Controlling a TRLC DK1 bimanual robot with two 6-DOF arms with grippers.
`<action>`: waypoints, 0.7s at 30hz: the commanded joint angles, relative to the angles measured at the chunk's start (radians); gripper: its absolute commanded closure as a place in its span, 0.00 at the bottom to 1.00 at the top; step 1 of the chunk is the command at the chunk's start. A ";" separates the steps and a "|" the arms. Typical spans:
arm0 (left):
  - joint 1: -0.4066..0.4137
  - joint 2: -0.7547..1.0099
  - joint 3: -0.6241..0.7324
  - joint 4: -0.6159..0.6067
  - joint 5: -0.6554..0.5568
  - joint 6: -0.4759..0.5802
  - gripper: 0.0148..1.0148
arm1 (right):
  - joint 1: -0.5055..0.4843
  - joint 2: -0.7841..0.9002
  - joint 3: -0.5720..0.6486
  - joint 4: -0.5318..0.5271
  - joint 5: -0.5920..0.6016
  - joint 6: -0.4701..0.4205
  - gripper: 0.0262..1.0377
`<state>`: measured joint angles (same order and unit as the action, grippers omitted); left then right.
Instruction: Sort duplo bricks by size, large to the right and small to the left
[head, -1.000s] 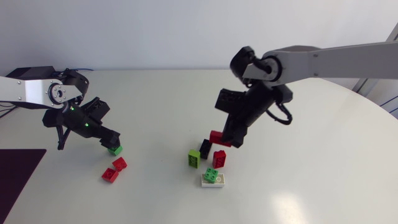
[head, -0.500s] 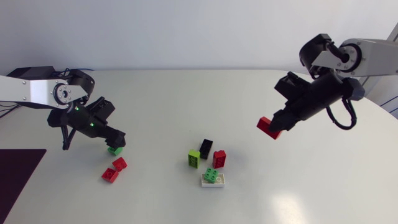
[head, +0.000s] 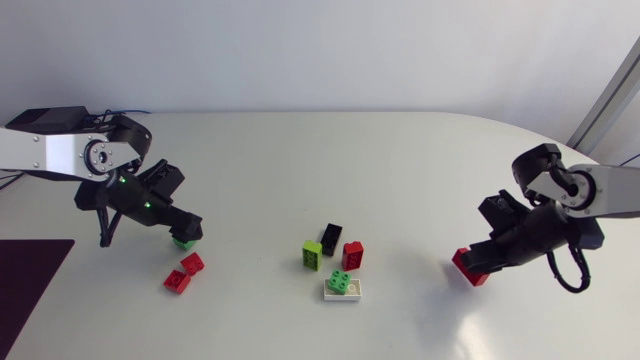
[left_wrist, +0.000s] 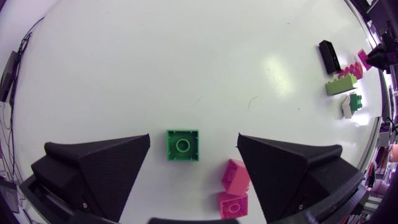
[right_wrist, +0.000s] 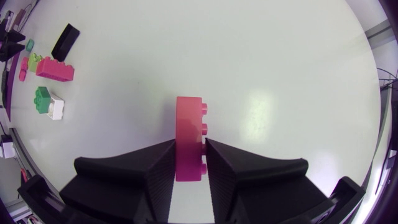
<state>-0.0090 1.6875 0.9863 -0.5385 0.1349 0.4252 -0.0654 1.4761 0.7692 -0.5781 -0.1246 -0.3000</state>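
Right gripper (right_wrist: 189, 155) pinching a long red brick (right_wrist: 188, 134) from both sides, low at the right of the table (head: 420, 170). Left gripper (left_wrist: 194, 138) spread wide above a small green brick (left_wrist: 183, 145), which lies untouched between its fingers; two small red bricks (left_wrist: 233, 186) lie just beside it

Right gripper (head: 480, 263) holds a red brick (head: 468, 269) near the table's (head: 300, 160) right edge; left gripper (head: 186, 230) hangs over a green brick (head: 183, 243) toward the left edge.
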 joint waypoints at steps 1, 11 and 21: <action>-0.013 -0.026 -0.034 0.003 0.009 -0.013 0.04 | -0.001 0.006 -0.053 0.038 0.017 0.036 0.80; -0.013 -0.049 -0.038 0.002 0.009 -0.013 0.04 | 0.116 0.012 0.074 0.000 0.201 0.157 0.17; -0.011 -0.075 -0.046 -0.002 0.009 -0.011 0.04 | 0.397 0.121 0.461 -0.287 0.206 0.424 0.17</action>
<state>-0.0162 1.6321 0.9710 -0.5381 0.1349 0.4252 0.2844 1.5444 1.1702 -0.8192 0.0822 0.0319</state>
